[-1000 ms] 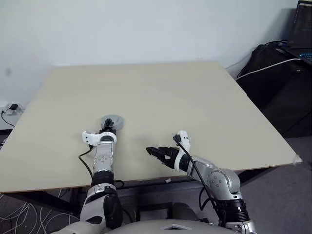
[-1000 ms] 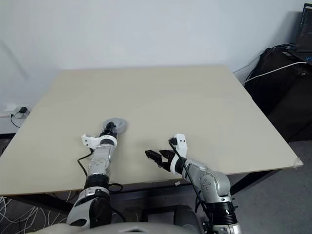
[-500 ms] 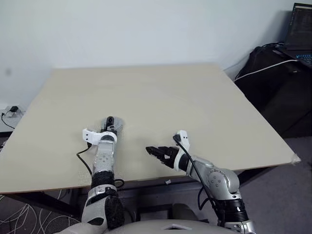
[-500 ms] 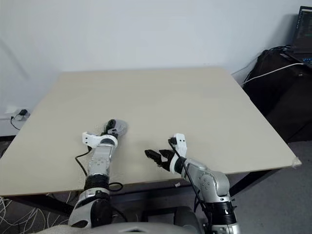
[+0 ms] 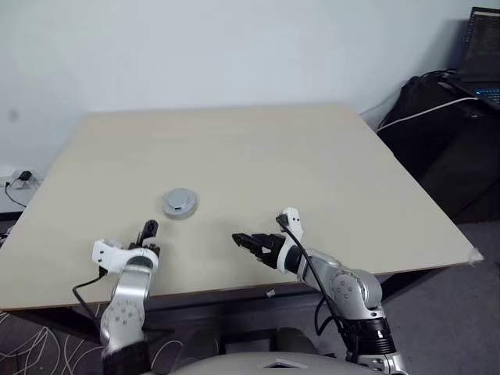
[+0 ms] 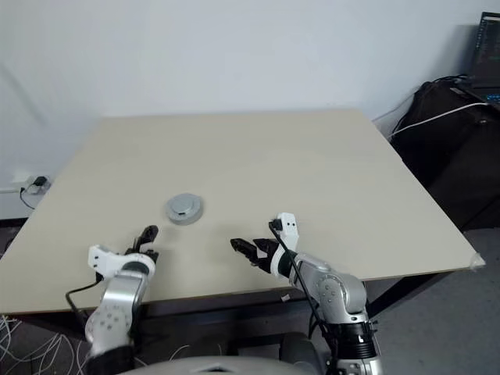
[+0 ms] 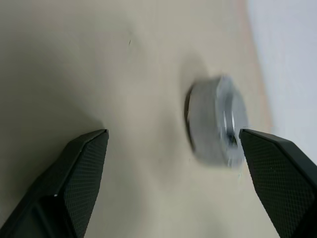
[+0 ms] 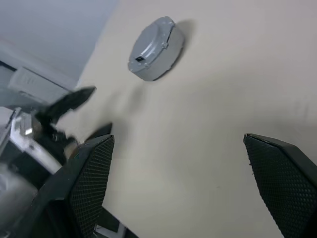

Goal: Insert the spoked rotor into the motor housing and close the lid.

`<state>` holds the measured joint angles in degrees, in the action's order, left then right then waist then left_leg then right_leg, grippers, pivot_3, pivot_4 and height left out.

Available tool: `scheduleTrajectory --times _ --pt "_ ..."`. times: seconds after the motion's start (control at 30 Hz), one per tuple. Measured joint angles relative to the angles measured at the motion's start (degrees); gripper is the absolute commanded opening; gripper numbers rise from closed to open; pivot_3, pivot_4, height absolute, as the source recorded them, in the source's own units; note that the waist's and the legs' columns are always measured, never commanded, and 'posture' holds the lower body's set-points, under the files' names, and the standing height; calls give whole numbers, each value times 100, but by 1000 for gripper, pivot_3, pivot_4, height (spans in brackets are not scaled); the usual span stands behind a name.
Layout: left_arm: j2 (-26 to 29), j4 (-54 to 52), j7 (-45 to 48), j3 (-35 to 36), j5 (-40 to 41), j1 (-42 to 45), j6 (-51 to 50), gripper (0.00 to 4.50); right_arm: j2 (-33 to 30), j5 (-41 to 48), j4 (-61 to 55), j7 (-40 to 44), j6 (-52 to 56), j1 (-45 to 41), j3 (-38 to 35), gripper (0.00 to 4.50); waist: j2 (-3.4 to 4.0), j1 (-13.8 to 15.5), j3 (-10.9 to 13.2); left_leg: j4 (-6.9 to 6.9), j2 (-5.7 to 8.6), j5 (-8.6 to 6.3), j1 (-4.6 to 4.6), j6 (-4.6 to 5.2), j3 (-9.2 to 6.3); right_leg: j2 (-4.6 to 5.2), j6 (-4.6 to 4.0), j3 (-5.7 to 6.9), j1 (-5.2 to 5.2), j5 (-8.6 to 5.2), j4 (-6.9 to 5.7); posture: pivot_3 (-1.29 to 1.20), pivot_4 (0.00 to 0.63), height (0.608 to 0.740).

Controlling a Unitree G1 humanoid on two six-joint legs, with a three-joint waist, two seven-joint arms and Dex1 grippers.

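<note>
Left wrist view, jaws: the left gripper [image 7: 173, 183] has its two black fingers [image 7: 79, 178] spread wide, holding nothing, with the round part on the table beyond showing in the gap. Finger faces carry a fine cross-hatched grip pattern and taper to blunt wedge tips.
Left gripper, place: it hovers near the table's front edge [image 5: 147, 232], apart from the round part, touching nothing.
Right wrist view, jaws: the right gripper [image 8: 181, 168] also stands fully spread and empty; same black, knurled wedge fingers [image 8: 91, 178], over plain table surface.
Right gripper, place: front centre of the table [image 5: 248, 241], pointing towards the robot's left, well apart from the round part.
Lid: a small round silvery-grey metal disc [image 5: 179, 202], low and puck-shaped, with a raised flat centre and a smooth matt side wall. It lies flat on the table, forward of the left gripper and left of the right one. In the right wrist view [image 8: 155, 48] a small dark mark shows on its top face.
Motor housing and spoked rotor: cannot tell them apart from the closed puck; only the lid's outer surface is visible.
Table: pale beige top [image 5: 312, 164], smooth and matt, with faint grain lines; squarish, with a thin dark edge.
Surroundings: white wall behind; dark bags [image 5: 445, 133] with a white cable beside the table on the robot's right; a wall socket with a plug [image 5: 19, 176] at the left.
</note>
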<state>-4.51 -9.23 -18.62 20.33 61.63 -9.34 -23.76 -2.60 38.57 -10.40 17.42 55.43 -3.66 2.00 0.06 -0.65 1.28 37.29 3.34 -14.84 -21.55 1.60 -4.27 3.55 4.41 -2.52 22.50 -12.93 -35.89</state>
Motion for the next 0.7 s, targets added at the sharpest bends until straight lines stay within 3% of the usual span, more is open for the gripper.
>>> scheduleTrajectory --times 0.1,0.27,0.5,0.7 --pt "78 -270 289 -482 -200 -383 -48 4483 5 -69 -2 34 -205 28 20 4500 2 6 1 2 1 1 -2 -1 -1 0 3 4 -1 -1 -1 0 0 740" --pt "135 -381 1084 -1315 -1350 -725 447 4483 -176 -627 -29 219 -1128 321 262 4500 8 -1 5 -2 2 1 -5 -2 2 -1 -3 4 6 -5 1 0 0 740" --pt "648 81 1900 -2260 -3957 -715 2142 4483 -386 -2136 45 167 -3503 878 618 4500 22 3 7 -15 -1 2 -6 -6 12 -2 -6 -1 16 -8 2 0 0 740" --pt "777 975 1765 -2526 -5685 -684 3754 4483 -373 -2962 409 -126 -5024 1279 641 4500 23 21 7 -15 -3 2 -5 -6 9 2 -5 -1 16 -7 0 0 0 740"
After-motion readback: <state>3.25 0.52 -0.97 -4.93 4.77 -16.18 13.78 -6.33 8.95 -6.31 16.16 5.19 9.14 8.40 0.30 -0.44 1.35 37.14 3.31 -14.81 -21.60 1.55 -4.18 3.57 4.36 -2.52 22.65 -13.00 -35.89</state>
